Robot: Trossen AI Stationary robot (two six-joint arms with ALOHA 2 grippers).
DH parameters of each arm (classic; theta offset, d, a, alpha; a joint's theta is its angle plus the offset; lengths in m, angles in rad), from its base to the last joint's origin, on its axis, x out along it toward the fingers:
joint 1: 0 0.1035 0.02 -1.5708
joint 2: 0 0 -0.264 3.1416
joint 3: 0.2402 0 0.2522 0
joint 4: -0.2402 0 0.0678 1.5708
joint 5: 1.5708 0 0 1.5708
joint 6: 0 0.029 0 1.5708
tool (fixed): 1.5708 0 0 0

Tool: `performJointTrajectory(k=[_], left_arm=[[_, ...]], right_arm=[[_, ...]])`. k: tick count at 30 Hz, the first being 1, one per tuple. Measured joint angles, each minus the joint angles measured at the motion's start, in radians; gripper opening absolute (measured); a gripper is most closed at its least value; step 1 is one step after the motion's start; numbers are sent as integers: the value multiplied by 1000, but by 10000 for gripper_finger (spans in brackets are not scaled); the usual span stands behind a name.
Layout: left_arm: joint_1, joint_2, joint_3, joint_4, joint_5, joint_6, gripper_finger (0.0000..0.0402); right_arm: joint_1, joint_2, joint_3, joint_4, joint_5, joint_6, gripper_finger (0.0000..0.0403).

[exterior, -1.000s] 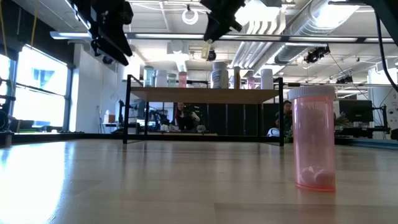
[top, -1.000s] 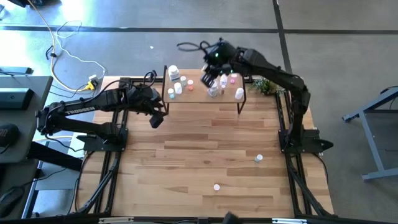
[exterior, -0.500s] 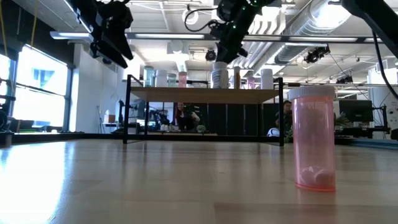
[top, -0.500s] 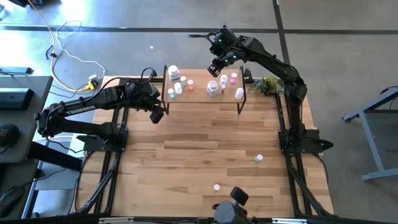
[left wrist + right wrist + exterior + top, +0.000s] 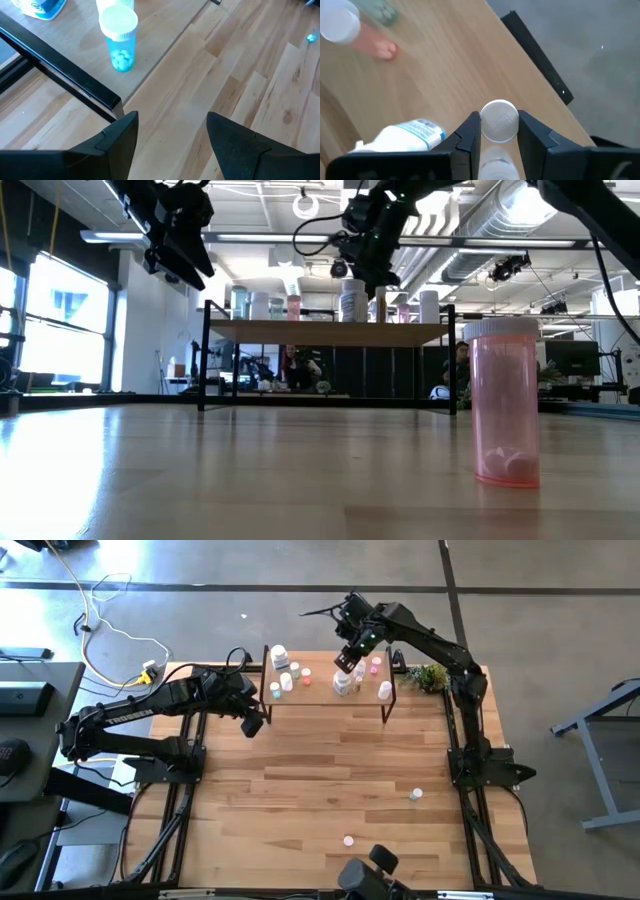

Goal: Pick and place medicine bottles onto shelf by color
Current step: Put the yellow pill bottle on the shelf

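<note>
— So, what's on the left?
— Left gripper hovers with fingers apart, empty, just off the shelf corner near a blue bottle.
— And right?
— Right gripper is clamped on a white-capped bottle above the shelf.

Right gripper reaches toward twelve o'clock, fingers nearly closed. Left gripper hovers at ten o'clock, fingers spread apart.

Two black jointed arms on black frame bases: left arm with white lettering along link, frame left; right arm upper right, black cable loops near wrist. Matte black wedge-shaped fingers.
</note>
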Motion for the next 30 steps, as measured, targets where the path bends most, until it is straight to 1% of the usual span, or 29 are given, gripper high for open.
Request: performJointTrajectory(k=[11,18,30], left_arm=[[0,0,0,0,0,3,225],[0,0,0,0,0,3,225],[0,0,0,-1,0,3,225]], right_arm=[[-4,1,0,-10,-1,18,87],[-4,1,0,-15,-1,18,120],[-4,1,0,-1,6,-1,159]])
